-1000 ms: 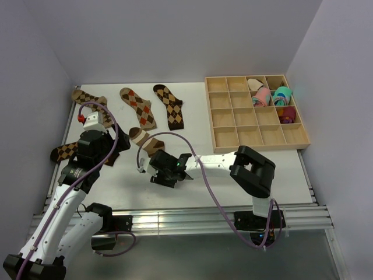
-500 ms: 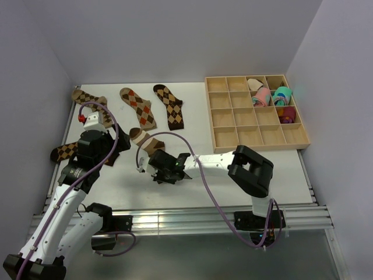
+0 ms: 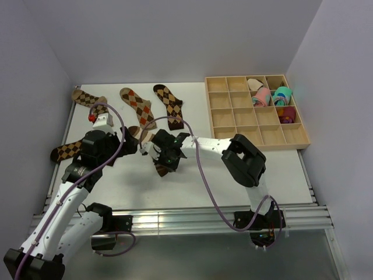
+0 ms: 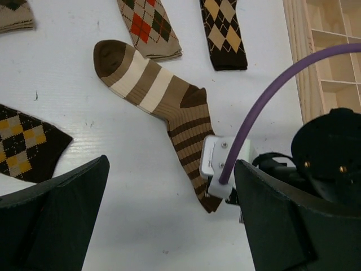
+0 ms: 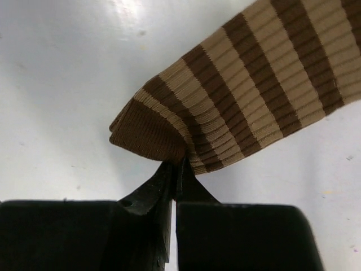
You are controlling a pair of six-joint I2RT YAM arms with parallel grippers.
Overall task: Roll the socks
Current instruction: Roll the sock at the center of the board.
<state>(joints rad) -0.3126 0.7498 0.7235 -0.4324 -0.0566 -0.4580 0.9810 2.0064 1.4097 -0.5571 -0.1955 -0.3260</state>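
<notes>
At the left edge of the counter (image 3: 204,181), the near argyle sock (image 3: 65,150), dark brown with yellow-tan diamonds, lies flat with one end hidden under my left arm. Beyond it, by the far left corner, the far argyle sock (image 3: 87,97) lies flat too.

My left end effector (image 4: 171,165) hangs above the counter with its fingers spread wide and nothing between them. Its wrist camera looks down on the striped sock (image 4: 163,107).

Farther right along the far side lies the red-diamond sock (image 3: 138,107), tan with red and dark diamonds. The striped sock sits just nearer than it, about mid-counter and touching that sock's cuff end. Its dark brown toe points far-left and its cuff points near-right. The foot carries broad cream bands, and the leg has narrow brown and tan stripes.

My right end effector (image 5: 176,169) is at that cuff. Its fingertips are pressed together and pinch the cuff's edge, where the knit bunches up slightly off the counter. A purple cable (image 4: 271,96) arcs over its wrist.

The dark argyle sock (image 3: 169,105) lies flat on the far side, right of the red-diamond sock.

At the far right stands a wooden divided tray (image 3: 224,125). Pink and teal rolled bundles (image 3: 268,96) sit in its far right compartments.
</notes>
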